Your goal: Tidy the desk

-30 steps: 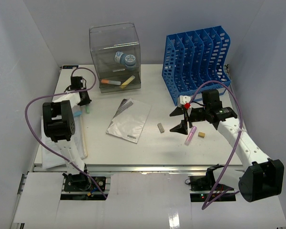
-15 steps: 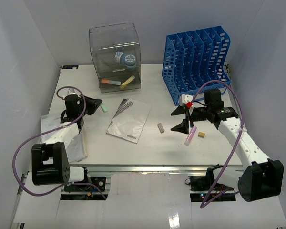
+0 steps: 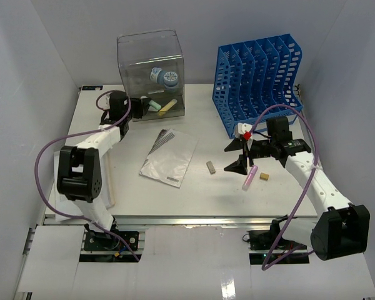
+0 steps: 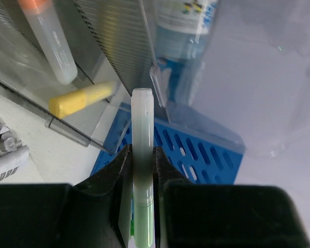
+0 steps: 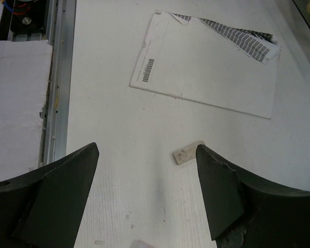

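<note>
Fingers of the left hand (image 4: 142,160) are clamped on a pale green marker (image 4: 142,113), whose tip points at the clear drawer box (image 4: 93,46) just ahead, where a yellow marker (image 4: 80,99) lies. The right hand (image 5: 146,155) hangs with its fingers wide apart and empty. Under it spreads the white surface (image 5: 119,103), with a small grey eraser (image 5: 188,153) near one finger and a booklet (image 5: 206,62) farther ahead.
</note>
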`<state>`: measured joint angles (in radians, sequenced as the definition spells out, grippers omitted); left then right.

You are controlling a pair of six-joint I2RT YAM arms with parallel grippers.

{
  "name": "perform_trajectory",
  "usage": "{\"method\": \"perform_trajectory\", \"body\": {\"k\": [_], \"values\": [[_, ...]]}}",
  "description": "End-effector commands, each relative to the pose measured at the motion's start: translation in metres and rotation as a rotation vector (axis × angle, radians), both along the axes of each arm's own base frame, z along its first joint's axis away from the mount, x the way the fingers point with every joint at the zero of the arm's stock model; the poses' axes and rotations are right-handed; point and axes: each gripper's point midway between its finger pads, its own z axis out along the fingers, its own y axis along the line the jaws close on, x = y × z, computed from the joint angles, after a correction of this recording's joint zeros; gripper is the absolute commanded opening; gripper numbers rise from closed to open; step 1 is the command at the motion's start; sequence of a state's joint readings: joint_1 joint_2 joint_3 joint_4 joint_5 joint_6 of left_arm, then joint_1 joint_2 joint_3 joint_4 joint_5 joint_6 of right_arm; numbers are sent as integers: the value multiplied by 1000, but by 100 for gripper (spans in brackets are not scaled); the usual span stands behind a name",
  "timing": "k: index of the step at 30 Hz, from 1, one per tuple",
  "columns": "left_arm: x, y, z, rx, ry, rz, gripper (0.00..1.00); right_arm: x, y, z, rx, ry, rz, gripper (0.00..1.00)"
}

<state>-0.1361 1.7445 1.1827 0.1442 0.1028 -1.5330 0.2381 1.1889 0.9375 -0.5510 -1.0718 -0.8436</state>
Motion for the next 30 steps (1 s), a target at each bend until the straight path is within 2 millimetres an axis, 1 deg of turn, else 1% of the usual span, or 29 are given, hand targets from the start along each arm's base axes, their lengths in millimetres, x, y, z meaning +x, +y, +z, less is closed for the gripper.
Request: {"method": "perform_trajectory", "body": {"k": [1,3,4,6,7,10,12,14,15,16,17,18,19,21,22,23,24,25,26,27,28,29,30], "values": [[22,19,-11,3,118,162,33,1,-1,-2,5,9,-1,82],[27,20,-16,-9,125,175,44,2,-2,-4,2,11,-6,82],[29,20,-17,-11,126,181,56,3,-3,-4,2,13,-9,82],[34,19,-16,-12,114,178,67,3,-3,-6,-1,17,-12,82],[36,18,-15,-13,107,175,71,4,-4,-7,-2,20,-14,82],[39,17,-9,-14,88,160,73,7,-6,-10,-12,32,-26,82],[39,14,4,-1,45,133,75,7,-8,-15,-22,48,-31,83],[34,13,21,45,-17,92,76,6,-10,-22,-42,69,-39,83],[29,13,38,86,-77,54,77,9,-12,-29,-69,98,-63,82],[21,16,57,115,-142,34,79,10,-14,-35,-92,148,-98,81],[11,16,72,142,-197,-12,81,17,-21,-44,-151,176,-166,80],[1,20,75,201,-239,-56,82,22,-28,-51,-204,183,-217,79],[-10,28,73,276,-278,-88,83,24,-33,-55,-244,187,-251,79],[-42,48,72,414,-311,-130,93,28,-50,-67,-350,170,-335,79],[-60,54,89,458,-354,-124,98,29,-59,-69,-405,122,-361,81],[-76,71,85,535,-349,-104,98,26,-66,-71,-453,60,-338,84],[-93,89,77,615,-335,-84,98,22,-74,-73,-500,-1,-307,87],[-108,104,68,696,-314,-66,98,9,-81,-75,-551,-67,-229,90],[-123,118,58,775,-287,-52,98,-9,-88,-77,-596,-134,-119,94],[-138,126,51,845,-275,-36,98,-22,-95,-82,-641,-255,21,97],[-154,132,45,904,-273,-24,98,-29,-101,-86,-685,-403,164,97],[-170,134,40,943,-283,-20,98,-26,-108,-89,-736,-565,284,92],[-178,135,34,982,-284,-31,98,-28,-113,-96,-772,-649,349,90]]}}
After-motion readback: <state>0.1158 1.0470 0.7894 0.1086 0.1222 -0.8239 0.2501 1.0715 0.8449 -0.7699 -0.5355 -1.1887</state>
